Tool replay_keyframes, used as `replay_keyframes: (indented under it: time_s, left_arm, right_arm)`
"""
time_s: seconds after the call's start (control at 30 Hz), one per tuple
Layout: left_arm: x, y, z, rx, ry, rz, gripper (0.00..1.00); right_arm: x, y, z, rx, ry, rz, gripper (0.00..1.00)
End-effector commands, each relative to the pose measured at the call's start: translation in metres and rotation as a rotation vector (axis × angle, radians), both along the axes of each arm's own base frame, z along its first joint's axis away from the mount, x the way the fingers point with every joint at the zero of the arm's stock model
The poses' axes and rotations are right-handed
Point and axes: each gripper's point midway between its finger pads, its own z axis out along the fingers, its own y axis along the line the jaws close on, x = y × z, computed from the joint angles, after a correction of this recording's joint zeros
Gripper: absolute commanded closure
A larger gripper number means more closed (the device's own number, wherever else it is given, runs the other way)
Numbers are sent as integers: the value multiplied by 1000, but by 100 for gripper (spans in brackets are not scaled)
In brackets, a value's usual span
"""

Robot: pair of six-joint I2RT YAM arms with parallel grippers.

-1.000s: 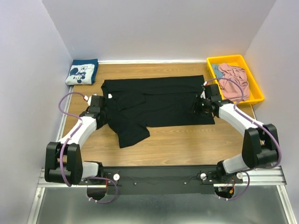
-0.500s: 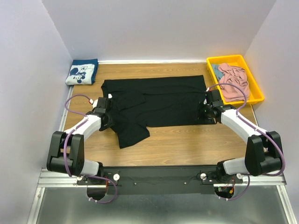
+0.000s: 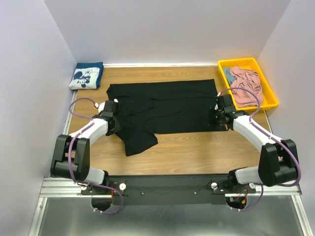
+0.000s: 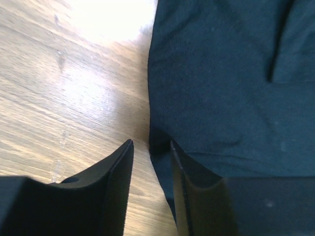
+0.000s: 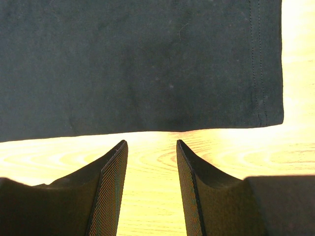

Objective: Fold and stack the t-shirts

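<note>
The large black t-shirt (image 3: 162, 110) lies spread flat across the middle of the wooden table, one sleeve trailing toward the near left. My left gripper (image 3: 113, 126) is open at the shirt's left edge. In the left wrist view the gripper (image 4: 150, 147) straddles that edge, one finger over wood and the other over the black cloth (image 4: 221, 83). My right gripper (image 3: 215, 123) is open at the shirt's near right corner. In the right wrist view it (image 5: 150, 147) is over bare wood just short of the hem (image 5: 147, 64). The navy mouse-print t-shirt (image 3: 86, 75) lies folded at the far left. The pink t-shirt (image 3: 246, 82) lies crumpled in the tray.
A yellow tray (image 3: 268, 93) stands at the far right and also holds a bit of blue cloth (image 3: 229, 74). Grey walls close in the table on the left, back and right. Bare wood shows between the shirt and the arm bases.
My left gripper has lowered at the black shirt's left edge. My right gripper has shifted slightly right and nearer, toward the shirt's near right corner.
</note>
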Motion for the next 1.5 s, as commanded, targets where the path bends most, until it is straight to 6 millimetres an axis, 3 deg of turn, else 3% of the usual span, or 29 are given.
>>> replay_keyframes:
  time_s: [0.0, 0.2, 0.3, 0.47, 0.57, 0.73, 1.0, 1.47]
  left_arm:
    - [-2, 0, -8, 25, 34, 5, 59]
    - [-12, -1, -16, 34, 64, 4, 63]
    - [-15, -1, -17, 38, 71, -5, 73]
    - [-17, 6, -12, 71, 62, -6, 100]
    - [-17, 7, -7, 77, 54, -3, 100]
    - [-14, 6, 1, 67, 14, -7, 100]
    - [-15, 1, 2, 38, -9, -24, 100]
    - [-8, 7, 13, 67, -42, 4, 100]
  right_arm:
    - [-7, -3, -3, -16, 12, -3, 48]
    - [-7, -8, -2, -32, 8, -33, 48]
    - [-3, -20, 0, -85, -3, -90, 48]
    - [1, -37, 1, -160, -6, -168, 47]
    - [2, -50, -3, -194, 10, -227, 46]
    - [-1, -75, -25, -123, 109, -328, 45]
    - [7, -82, -41, -49, 134, -416, 46]
    - [-8, -88, -64, -78, 181, -439, 60]
